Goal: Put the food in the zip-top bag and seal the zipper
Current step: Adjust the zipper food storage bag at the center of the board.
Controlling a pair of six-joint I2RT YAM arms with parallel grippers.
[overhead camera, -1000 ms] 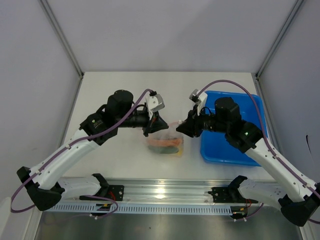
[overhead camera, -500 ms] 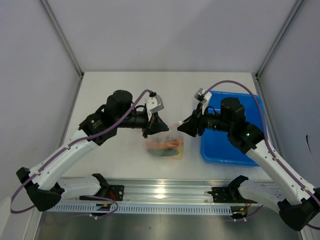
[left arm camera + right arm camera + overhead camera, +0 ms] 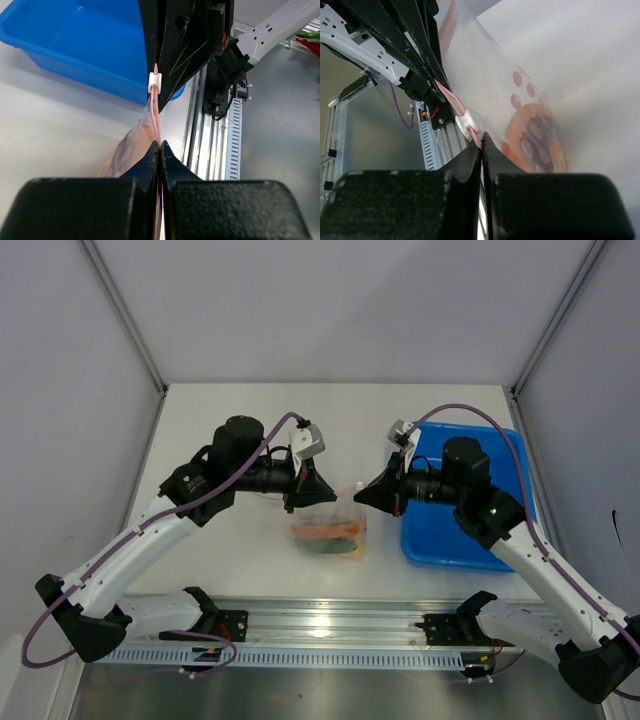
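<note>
The left gripper (image 3: 160,150) stays clamped on one end of the zipper (image 3: 155,112); the zip-top bag (image 3: 330,525), with the food (image 3: 325,533) inside, sits between the arms. The right gripper (image 3: 481,142) has just narrowed onto the strip beside the white slider (image 3: 466,124), so sealing can likely begin.

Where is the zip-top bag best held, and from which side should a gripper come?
Grip the pink zipper strip near one end, coming level from the side, jaws closing on its flat faces. It seems the bag's only firm edge, standing on top with the food weighing below. The left gripper and right gripper pinch it so.
</note>
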